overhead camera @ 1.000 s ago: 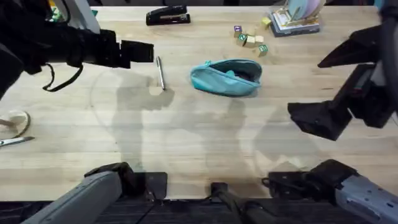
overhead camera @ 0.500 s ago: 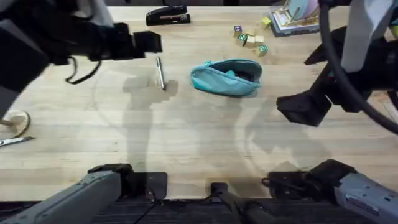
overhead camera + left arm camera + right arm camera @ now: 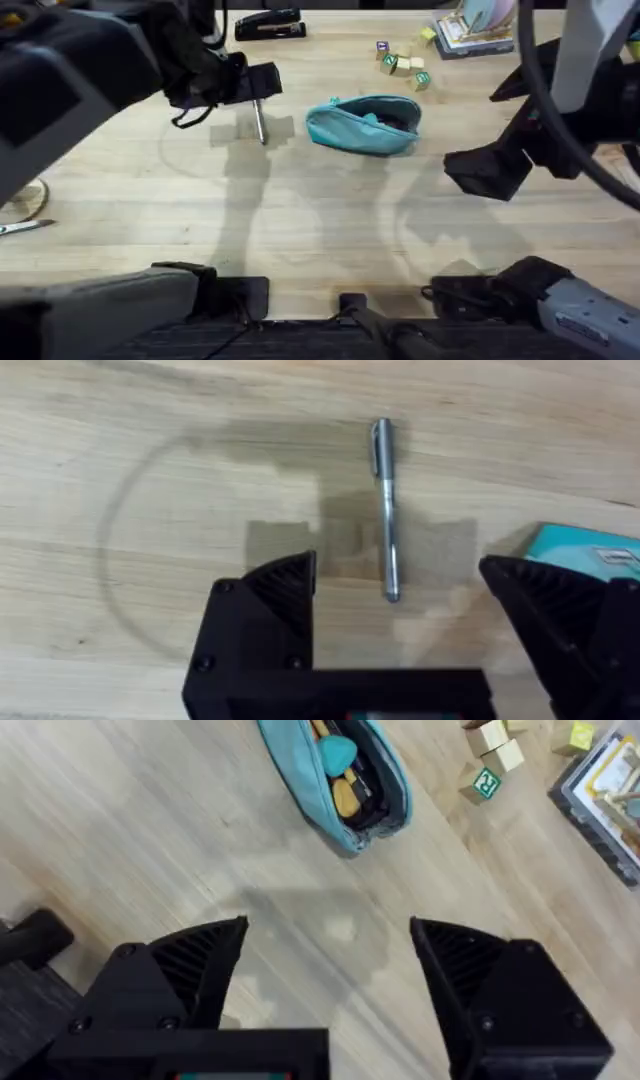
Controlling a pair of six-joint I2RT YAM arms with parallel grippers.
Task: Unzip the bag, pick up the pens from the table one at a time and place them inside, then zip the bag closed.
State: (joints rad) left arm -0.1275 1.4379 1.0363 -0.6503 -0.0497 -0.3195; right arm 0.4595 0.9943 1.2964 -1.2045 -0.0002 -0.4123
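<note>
Pale wooden tabletop (image 3: 330, 230) carries the unzipped bag (image 3: 362, 124); the pen (image 3: 385, 510) lies just left of it. My left end effector (image 3: 400, 595) hovers spread above the pen; my right end effector (image 3: 330, 960), also spread, hangs near the bag.

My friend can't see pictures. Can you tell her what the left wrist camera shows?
A slim silver pen lies on the pale wooden table, just ahead of the left pincer, whose two black fingers are spread open on either side of it. A corner of the teal bag peeks in at the edge.
</note>
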